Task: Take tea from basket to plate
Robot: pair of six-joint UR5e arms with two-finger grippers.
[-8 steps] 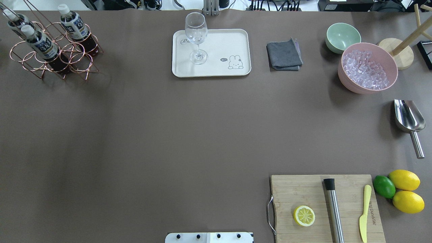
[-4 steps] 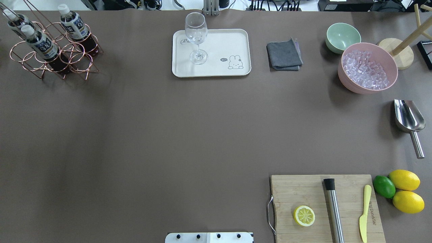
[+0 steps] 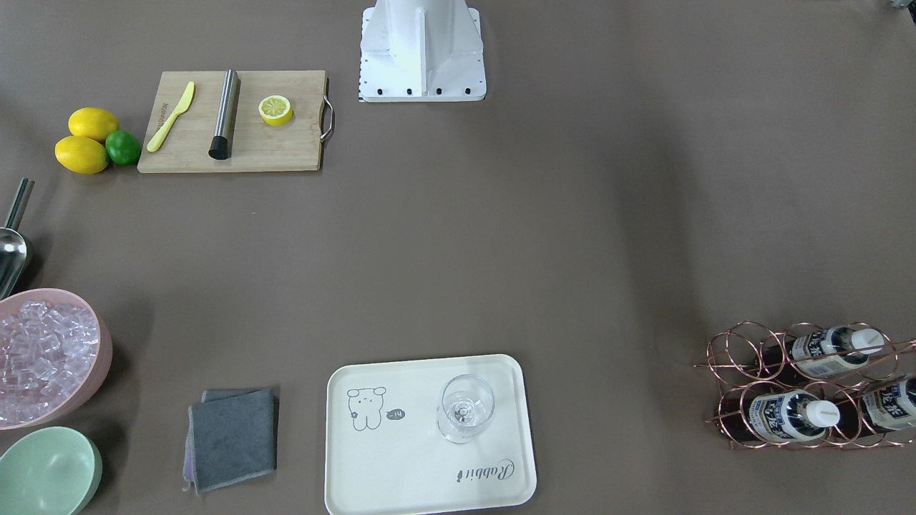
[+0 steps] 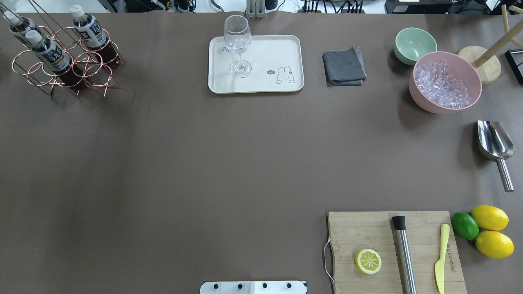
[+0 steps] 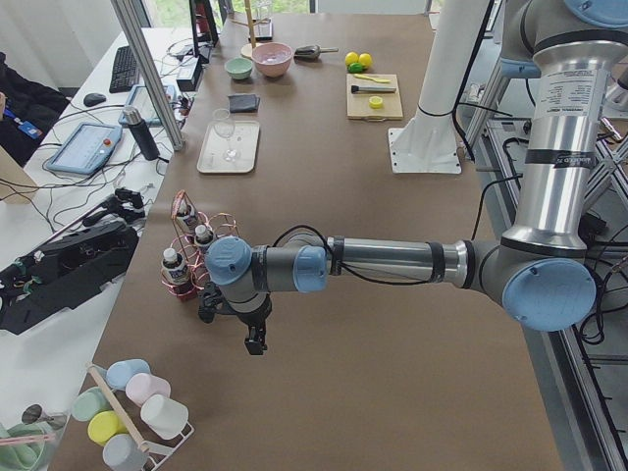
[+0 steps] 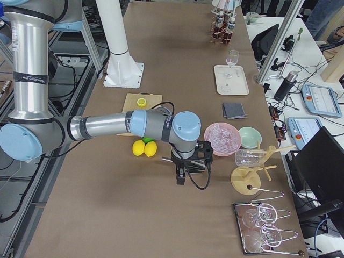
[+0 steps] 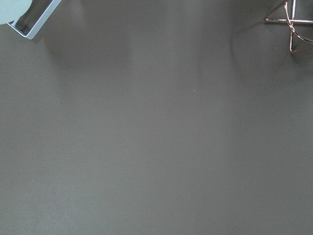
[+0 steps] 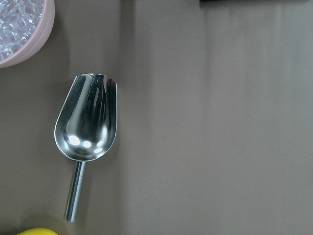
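Copper basket [image 4: 92, 67] is holding three teas [image 4: 49, 53], well apart from the plate [image 4: 265, 53], while left gripper [image 5: 254, 340] and right gripper [image 6: 180, 177] are hovering, openness impossible to tell.

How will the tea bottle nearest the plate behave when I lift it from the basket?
The tea bottle holds dark liquid, so probably fairly heavy for its size. Its plastic may flex under a hard squeeze, and the label could be slippery. It stands inside a ring of the wire basket; a slanted pull might drag or tip that light rack.
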